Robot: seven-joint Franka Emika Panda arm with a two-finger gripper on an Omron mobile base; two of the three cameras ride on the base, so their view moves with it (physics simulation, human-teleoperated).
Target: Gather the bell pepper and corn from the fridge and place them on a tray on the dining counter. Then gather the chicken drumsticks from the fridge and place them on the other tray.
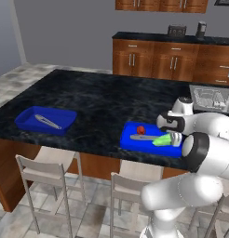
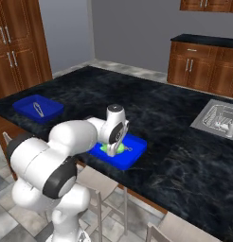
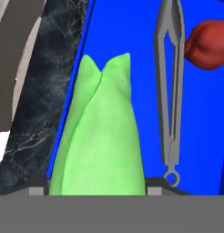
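Note:
On the black dining counter lie two blue trays. The near tray holds the red bell pepper and silver tongs. My gripper hangs low over this tray's edge, shut on the light green corn, which fills the gap between the fingers and points into the tray. The other tray, to the left, carries only its utensil. The fridge and the chicken drumsticks are out of view.
Pale chairs stand along the counter's near side. A steel sink is set into the top at the right. Brown wall cabinets line the back.

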